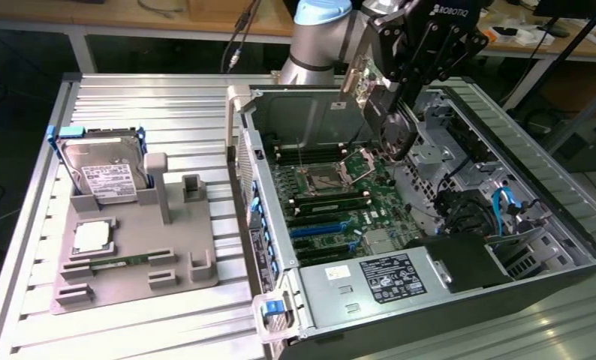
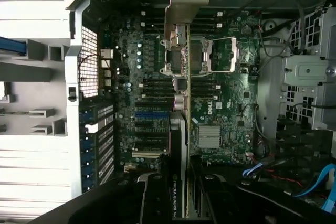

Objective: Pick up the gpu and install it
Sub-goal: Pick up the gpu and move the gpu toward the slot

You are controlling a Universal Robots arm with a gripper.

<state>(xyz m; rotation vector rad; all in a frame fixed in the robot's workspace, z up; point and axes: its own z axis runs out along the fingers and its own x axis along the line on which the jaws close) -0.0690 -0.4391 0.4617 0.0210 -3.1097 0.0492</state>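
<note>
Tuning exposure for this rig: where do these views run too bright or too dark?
Exterior view: the ribbed table is washed bright, while the case interior under the gripper sits in shadow. Wrist view: the held gpu shows a pale glinting bracket against the dim motherboard.

Pincer [image 2: 179,195]: both fingers [image 2: 151,198] clamped on gpu [image 2: 177,129]. Card seen edge-on, labelled edge between pads. Silvery bracket [image 2: 184,3] at card's far end, well ahead of fingertips. Motherboard [image 2: 131,66] lies beneath card. Blue slots [image 2: 149,114] just beside card on one flank. CPU socket [image 2: 218,56] and heatsink [image 2: 208,136] on other flank. Blue cables [image 2: 328,187] well apart, off to heatsink side of pincer.
</note>
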